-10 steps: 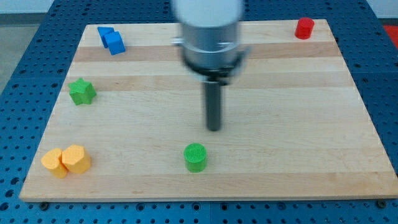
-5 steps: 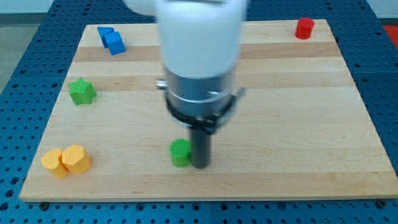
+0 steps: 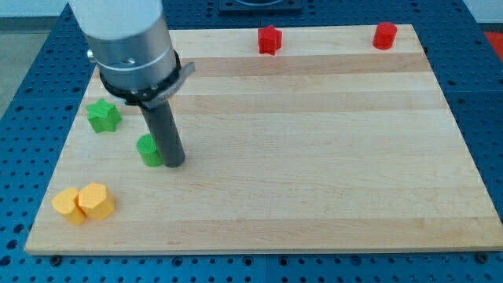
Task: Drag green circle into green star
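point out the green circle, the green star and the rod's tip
green circle [image 3: 148, 149]: camera view, on its visible left part, the rod hides the rest
green star [image 3: 103, 115]: camera view, centre of its top face
my tip [image 3: 174, 163]: camera view, very end of the rod, against the circle's right side

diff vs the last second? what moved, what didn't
My tip swept from mid-board down to the green circle, then toward the view's left and up, pushing the circle along; it now sits against the circle's right side. The circle is close to the green star but not touching. A red star is now uncovered at the top edge. Green star, yellow blocks and red cylinder stayed put.
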